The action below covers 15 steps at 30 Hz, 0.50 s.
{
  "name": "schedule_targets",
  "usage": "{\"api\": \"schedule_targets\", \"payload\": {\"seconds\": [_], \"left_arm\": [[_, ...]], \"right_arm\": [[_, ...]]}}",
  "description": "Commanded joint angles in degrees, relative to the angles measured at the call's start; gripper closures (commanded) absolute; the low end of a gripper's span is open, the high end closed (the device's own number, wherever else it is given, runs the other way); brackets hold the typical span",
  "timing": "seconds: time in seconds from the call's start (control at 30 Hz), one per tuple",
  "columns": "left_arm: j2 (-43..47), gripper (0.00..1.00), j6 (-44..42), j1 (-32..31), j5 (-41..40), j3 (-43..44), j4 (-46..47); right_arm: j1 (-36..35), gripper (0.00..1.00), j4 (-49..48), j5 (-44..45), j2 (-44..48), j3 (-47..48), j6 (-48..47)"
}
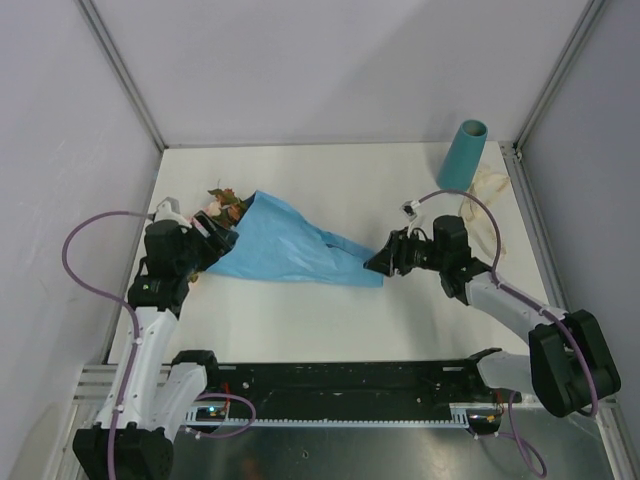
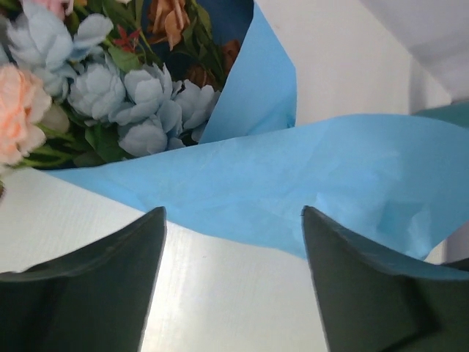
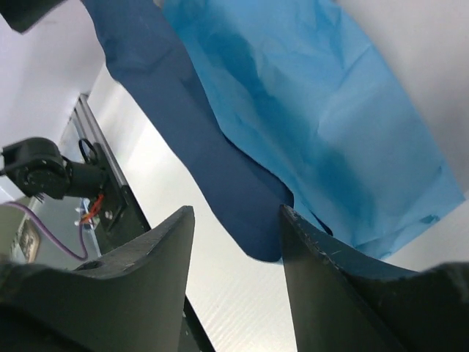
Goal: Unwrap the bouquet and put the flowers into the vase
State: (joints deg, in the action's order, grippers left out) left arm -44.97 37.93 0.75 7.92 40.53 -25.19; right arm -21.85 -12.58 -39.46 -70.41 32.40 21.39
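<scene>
bases of both arms sit on a dark rail [image 1: 340, 378] at the near edge of the white table [image 1: 330, 325], with a purple cable [image 1: 85, 262] looping out beside the left arm. a little farther in, the bouquet [image 1: 290, 248] lies on its side across the middle of the table. its light blue paper spreads in a cone from a wide mouth on the left to a narrow tail on the right.

the left gripper [image 1: 207, 250] is at the wide mouth. in its wrist view its dark fingers [image 2: 88, 293] stand well apart with mostly bare table between them. the edge of the paper reaches in between the tips, but the gripper is open and holds nothing.

the right gripper [image 1: 378, 262] is at the narrow tail. its wrist view shows its fingers [image 3: 352, 293] parted too, with a corner of the paper's dark blue side reaching into the gap, pinched by neither finger.

the flowers [image 2: 139, 103] are in the wrapping, heads poking out of the mouth at the left: pale blue blossoms in a cluster, a pink rose at the edge, rust-brown blooms and green leaves behind.

farthest back, at the right rear corner, the teal vase [image 1: 462, 155] stands well apart from the bouquet, with a cream ribbon [image 1: 490, 192] lying loose just beside it.
</scene>
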Motion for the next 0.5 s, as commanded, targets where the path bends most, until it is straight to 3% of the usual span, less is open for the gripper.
{"api": "schedule_targets", "payload": {"seconds": [0.0,0.1,0.33,0.47], "left_arm": [[1.6,0.12,-10.3,-0.2,3.5,4.7,-4.8],[3.1,0.02,-13.7,-0.2,5.5,4.5,-5.1],[4.9,0.00,-14.1,-0.2,12.2,3.6,-4.4],[7.3,0.00,-14.2,-0.2,10.8,2.8,-4.4]], "right_arm": [[1.9,0.46,-6.4,-2.1,-1.1,5.1,7.2],[3.0,0.49,-7.9,0.6,-2.7,7.3,11.6],[4.4,0.56,-6.8,12.7,-8.1,13.1,15.5],[4.2,0.58,-4.4,13.2,-14.4,17.1,14.7]]}}
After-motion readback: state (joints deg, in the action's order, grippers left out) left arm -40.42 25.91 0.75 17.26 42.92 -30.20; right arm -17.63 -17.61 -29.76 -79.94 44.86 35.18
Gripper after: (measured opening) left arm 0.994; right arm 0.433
